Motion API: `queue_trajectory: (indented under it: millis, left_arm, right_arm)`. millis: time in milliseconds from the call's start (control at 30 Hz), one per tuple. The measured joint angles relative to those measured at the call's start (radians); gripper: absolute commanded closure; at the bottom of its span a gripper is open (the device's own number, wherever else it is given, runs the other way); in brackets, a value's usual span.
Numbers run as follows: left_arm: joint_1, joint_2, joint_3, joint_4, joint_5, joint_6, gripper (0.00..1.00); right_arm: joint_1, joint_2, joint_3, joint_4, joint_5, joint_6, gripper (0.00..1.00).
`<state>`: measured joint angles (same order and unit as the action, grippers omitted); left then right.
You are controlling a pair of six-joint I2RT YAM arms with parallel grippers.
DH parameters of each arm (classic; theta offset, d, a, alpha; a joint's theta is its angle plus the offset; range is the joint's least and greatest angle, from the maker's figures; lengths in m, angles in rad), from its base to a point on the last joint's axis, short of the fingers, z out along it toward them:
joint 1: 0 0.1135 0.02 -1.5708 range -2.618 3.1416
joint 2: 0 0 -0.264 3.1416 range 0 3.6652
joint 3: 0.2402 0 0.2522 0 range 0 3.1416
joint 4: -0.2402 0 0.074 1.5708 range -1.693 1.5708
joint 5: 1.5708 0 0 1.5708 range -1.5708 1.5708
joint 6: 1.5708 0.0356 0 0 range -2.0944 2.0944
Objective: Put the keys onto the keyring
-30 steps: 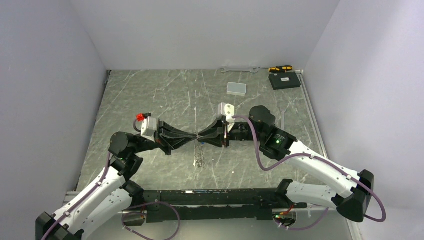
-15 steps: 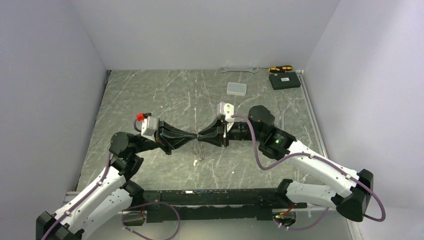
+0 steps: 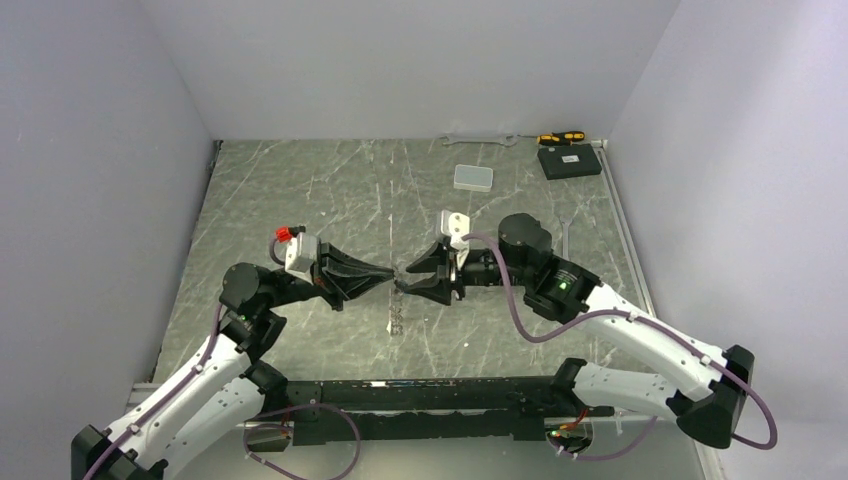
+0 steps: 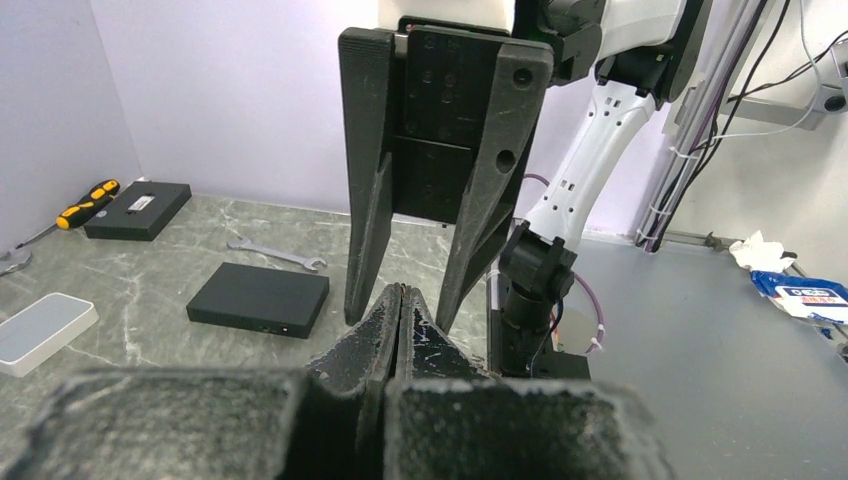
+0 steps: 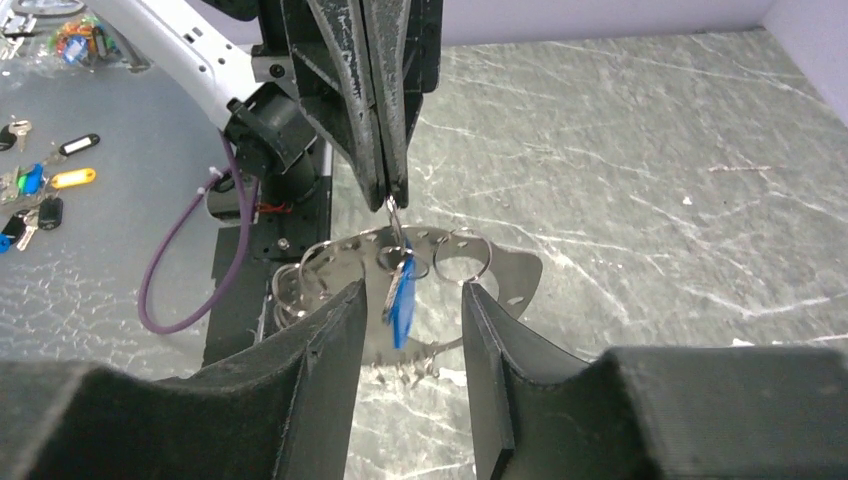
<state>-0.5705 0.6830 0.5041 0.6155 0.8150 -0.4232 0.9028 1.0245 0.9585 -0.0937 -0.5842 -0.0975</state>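
- Seemingly partway: the blue key hangs with the keyring, off the table.
- Gripping the keyring's top, the left gripper is pressed together.
- Spread wide, the right gripper flanks the blue key, holding nothing.
- Whether the plain key is on, I cannot tell.

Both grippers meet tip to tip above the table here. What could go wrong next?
1. The shut left gripper pinches only a thin metal loop at its tips, with the blue key dangling below; a slip would likely drop it.
2. The right gripper stands open on either side of that key; closing now might knock or twist it rather than grip it.
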Motion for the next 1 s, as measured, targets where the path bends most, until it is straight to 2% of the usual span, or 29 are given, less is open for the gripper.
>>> queue_trajectory:
  millis: [233, 667, 733, 900, 1000]
  left_arm:
    - [0.0, 0.008, 0.0, -0.007, 0.0, 0.003, 1.0]
    - [0.0, 0.026, 0.0, -0.006, 0.0, 0.0, 1.0]
    - [0.0, 0.025, 0.0, -0.006, -0.001, 0.0, 1.0]
    - [0.001, 0.025, 0.0, -0.006, -0.009, 0.0, 1.0]
    - [0.001, 0.026, 0.0, -0.005, -0.014, 0.0, 1.0]
  right_arm:
    - [0.0, -0.057, 0.0, -0.04, 0.019, -0.014, 0.56]
    - [0.0, -0.002, 0.002, 0.063, 0.033, 0.027, 0.71]
    - [0.0, 0.01, 0.003, 0.067, 0.032, 0.03, 0.76]
    - [0.0, 0.019, 0.006, 0.074, 0.022, 0.035, 1.0]
    - [0.001, 0.02, 0.006, 0.075, 0.013, 0.037, 1.0]
